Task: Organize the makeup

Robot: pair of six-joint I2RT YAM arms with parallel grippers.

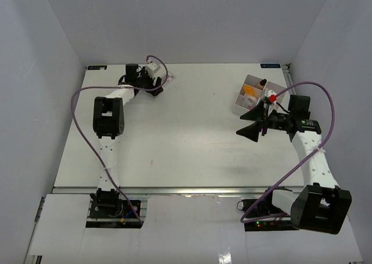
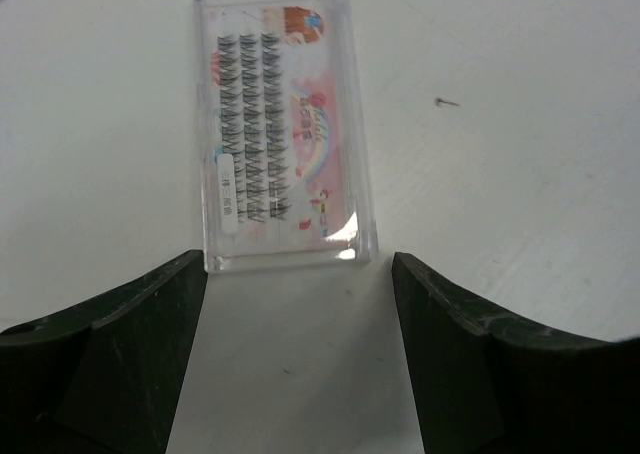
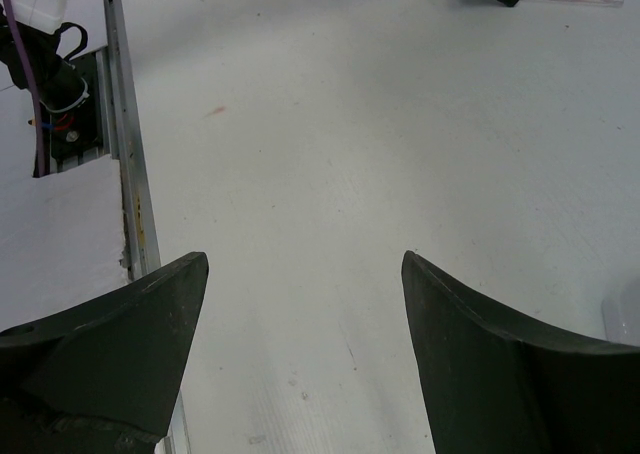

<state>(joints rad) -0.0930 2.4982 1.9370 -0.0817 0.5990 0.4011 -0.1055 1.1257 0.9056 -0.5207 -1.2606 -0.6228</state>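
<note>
Flat clear packet of black lashes (image 2: 285,124) on white table (image 1: 186,147), far left, just ahead of left gripper (image 2: 298,274); jaws spread, empty; centre, straddle long edges low, then close; right gripper (image 3: 305,269) likewise spread, empty.

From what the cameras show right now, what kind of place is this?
Probably a robot test cell, not a home: a white table boxed in by plain white walls, two white-and-black arms trailing purple cables, and a flat clear plastic lash packet as a prop.

R gripper (image 3: 305,264) fingers (image 3: 110,344) spread wide, white table (image 3: 350,124) showing btwn them; metal rail (image 3: 125,144) along table edge.
</note>
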